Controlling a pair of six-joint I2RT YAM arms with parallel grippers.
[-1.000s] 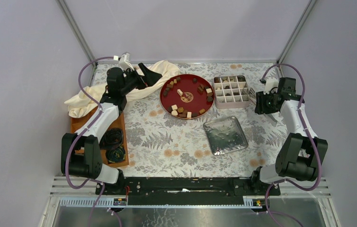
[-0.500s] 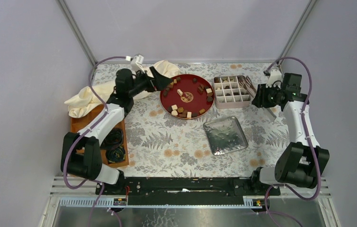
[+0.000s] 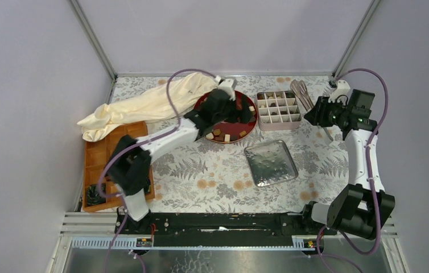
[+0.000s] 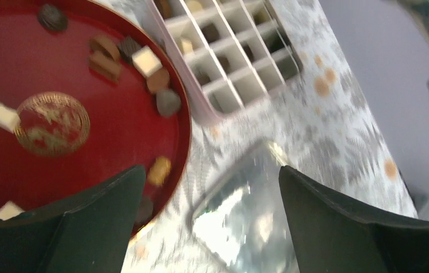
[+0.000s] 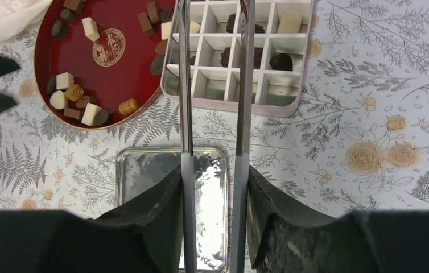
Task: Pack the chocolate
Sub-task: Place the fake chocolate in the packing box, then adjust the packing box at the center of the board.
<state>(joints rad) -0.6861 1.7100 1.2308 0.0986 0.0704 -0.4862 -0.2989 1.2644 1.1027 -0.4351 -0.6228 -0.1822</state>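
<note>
Several chocolate pieces (image 3: 218, 133) (image 5: 67, 94) (image 4: 145, 61), dark, tan and cream, lie on a round red plate (image 3: 229, 141) (image 5: 110, 79) (image 4: 87, 68). Right of the plate stands a white gridded box (image 3: 279, 111) (image 5: 229, 101) (image 4: 240, 74) with a few pieces in its cells. My left gripper (image 3: 246, 114) (image 4: 212, 187) hovers open and empty over the plate's right edge. My right gripper (image 3: 313, 116) (image 5: 214, 176) is shut on metal tongs (image 3: 300, 91) (image 5: 185, 85), whose two arms reach out over the box.
A shiny silver tray (image 3: 270, 163) (image 5: 144, 176) (image 4: 246, 222) lies in front of the box. A cream cloth (image 3: 149, 102) is heaped at the back left. A wooden tray (image 3: 95, 165) with a dark coiled item (image 3: 91, 196) sits at the left edge.
My left arm has swung right, from the cloth to above the red plate. My right gripper has shifted back a little, with the tongs now pointing toward the back.
</note>
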